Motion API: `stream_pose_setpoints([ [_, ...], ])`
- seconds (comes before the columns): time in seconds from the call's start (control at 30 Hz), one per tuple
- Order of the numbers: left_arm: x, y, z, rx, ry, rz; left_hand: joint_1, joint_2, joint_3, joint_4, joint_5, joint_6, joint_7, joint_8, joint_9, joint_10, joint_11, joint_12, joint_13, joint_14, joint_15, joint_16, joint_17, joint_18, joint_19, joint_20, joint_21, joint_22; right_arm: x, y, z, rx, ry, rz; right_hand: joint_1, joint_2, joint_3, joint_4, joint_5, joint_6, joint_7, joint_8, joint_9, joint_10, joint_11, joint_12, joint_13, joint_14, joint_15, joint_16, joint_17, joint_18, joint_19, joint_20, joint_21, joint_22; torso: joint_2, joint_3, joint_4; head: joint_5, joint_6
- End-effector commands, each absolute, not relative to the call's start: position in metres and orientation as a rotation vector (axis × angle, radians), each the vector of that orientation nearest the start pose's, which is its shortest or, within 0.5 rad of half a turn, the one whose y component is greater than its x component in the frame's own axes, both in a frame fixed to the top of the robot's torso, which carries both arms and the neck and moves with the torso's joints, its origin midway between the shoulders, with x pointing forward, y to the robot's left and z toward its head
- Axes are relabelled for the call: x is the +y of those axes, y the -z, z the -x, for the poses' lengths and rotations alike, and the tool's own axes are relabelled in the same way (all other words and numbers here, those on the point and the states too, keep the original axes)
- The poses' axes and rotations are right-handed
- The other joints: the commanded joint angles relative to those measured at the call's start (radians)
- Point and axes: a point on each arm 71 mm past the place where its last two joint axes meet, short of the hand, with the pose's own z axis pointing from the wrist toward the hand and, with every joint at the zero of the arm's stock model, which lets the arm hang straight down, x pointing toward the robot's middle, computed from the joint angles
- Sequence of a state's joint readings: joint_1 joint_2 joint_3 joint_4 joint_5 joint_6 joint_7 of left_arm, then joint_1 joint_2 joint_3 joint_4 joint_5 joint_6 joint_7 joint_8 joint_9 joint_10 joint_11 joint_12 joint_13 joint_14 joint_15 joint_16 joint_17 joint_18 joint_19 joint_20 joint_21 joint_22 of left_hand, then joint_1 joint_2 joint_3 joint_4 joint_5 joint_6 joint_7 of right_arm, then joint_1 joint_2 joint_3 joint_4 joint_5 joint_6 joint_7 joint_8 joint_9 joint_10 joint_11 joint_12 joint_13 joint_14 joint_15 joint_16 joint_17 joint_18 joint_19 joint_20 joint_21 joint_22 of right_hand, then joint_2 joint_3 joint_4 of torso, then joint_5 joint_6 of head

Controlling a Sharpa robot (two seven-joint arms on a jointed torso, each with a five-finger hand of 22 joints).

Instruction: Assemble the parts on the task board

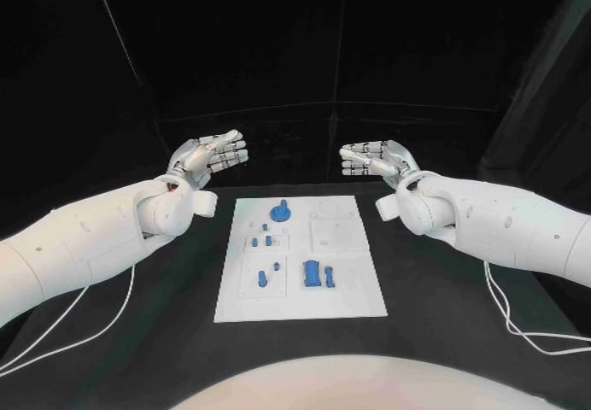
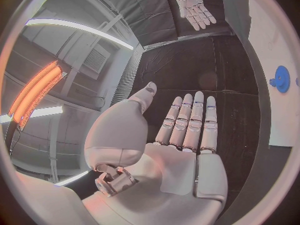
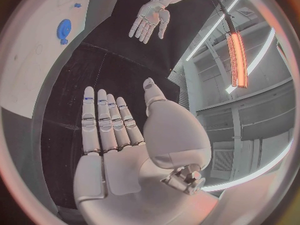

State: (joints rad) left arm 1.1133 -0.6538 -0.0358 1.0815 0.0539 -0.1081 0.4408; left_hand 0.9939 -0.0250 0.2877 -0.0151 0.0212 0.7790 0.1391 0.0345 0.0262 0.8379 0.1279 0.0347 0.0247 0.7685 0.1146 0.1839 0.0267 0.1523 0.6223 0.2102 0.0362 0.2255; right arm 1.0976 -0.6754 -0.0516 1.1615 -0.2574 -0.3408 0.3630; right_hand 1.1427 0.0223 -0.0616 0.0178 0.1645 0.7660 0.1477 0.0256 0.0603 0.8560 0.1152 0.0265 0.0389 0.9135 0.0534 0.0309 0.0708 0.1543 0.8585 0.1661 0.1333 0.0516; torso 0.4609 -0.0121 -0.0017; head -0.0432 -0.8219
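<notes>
The white task board (image 1: 351,295) lies in the middle of the black table. On it are a round blue gear-like part (image 1: 281,210) at the far end, small blue pieces (image 1: 260,242) left of centre, and a larger blue block (image 1: 314,273) with a slim piece (image 1: 262,278) beside it nearer me. My left hand (image 1: 212,155) is raised beyond the board's far left corner, fingers spread, holding nothing (image 2: 187,130). My right hand (image 1: 376,160) is raised beyond the far right corner, also spread and empty (image 3: 112,130). The blue gear (image 2: 280,78) (image 3: 64,30) shows in both wrist views.
White cables (image 1: 74,329) trail over the table on the left, and more cable (image 1: 517,316) on the right. Black table (image 1: 184,282) surrounds the board on all sides.
</notes>
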Motion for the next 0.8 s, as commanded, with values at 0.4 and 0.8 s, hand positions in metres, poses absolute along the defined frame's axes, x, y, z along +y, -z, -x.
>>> stream_pose_setpoints([
  [0.4,0.212,0.238,-0.501,1.287,1.348,1.225,-0.571,0.025,-0.165,0.015,-0.021,-0.448,-0.139,-0.034,-0.026,-0.482,-0.128,-0.035,-0.025,-0.442,-0.115,-0.106,-0.027,-0.072,-0.358,-0.121,-0.036,-0.130,-0.200,0.231,-0.477,1.262,-1.241,-1.160,-0.658,-0.022,0.062,-0.018,-0.164,-0.441,-0.148,-0.026,-0.060,-0.493,-0.115,-0.027,-0.039,-0.526,-0.053,-0.031,-0.071,-0.073,-0.495,-0.095,-0.133,-0.052,0.063,0.0090,0.0012,0.033,0.167],
  [0.8,0.194,0.225,-0.465,1.223,1.238,1.210,-0.732,0.025,-0.211,0.015,-0.021,-0.574,-0.139,-0.034,-0.026,-0.617,-0.128,-0.035,-0.025,-0.566,-0.115,-0.184,-0.027,-0.152,-0.458,-0.210,-0.036,-0.226,-0.192,0.224,-0.462,1.218,-1.229,-1.209,-0.841,-0.022,0.062,-0.018,-0.164,-0.564,-0.148,-0.026,-0.060,-0.630,-0.115,-0.027,-0.039,-0.672,-0.053,-0.031,-0.071,-0.154,-0.631,-0.166,-0.133,-0.052,0.083,0.0121,0.0017,0.043,0.222],
])
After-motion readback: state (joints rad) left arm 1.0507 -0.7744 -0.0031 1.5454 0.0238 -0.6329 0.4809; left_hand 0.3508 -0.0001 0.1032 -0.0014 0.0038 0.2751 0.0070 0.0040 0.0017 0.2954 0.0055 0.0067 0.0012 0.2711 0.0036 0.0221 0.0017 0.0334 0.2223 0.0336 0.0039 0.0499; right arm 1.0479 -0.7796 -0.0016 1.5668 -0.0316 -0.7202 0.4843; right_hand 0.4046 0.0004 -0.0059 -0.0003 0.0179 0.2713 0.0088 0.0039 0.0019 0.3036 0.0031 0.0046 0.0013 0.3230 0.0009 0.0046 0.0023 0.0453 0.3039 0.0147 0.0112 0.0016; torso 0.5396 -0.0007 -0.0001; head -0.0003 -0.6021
